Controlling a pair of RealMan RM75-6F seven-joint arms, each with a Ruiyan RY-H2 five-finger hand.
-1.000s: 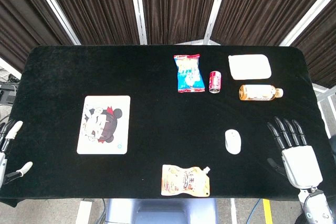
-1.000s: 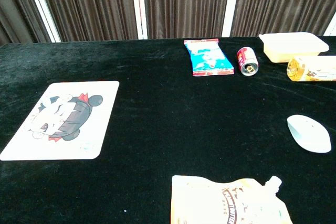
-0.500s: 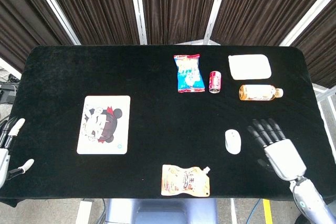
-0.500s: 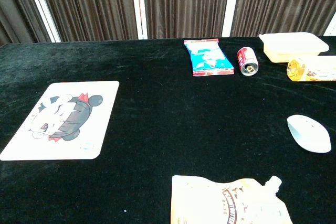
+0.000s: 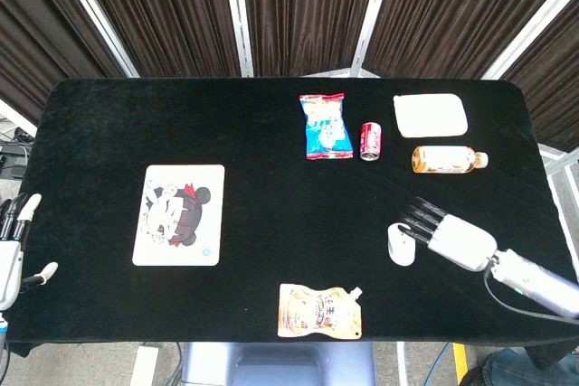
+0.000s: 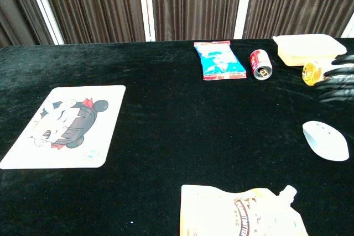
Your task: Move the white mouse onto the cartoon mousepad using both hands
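Black cloth covers the surface (image 5: 271, 124). Far left, the left robot hand (image 5: 13, 246) hangs off the edge, fingers apart, holding nothing; only the head view shows it. The cartoon mousepad (image 5: 178, 214) lies bare, well apart from the white mouse (image 5: 399, 244). The right robot hand (image 5: 446, 232) sits just right of the mouse, fingers spread over it, gripping nothing. The white tray (image 5: 431, 115) looks empty.

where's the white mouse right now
In the head view the white mouse lies on the black table's right side, in front of the tea bottle, with the right robot hand just beside it; the chest view shows it at the right edge.
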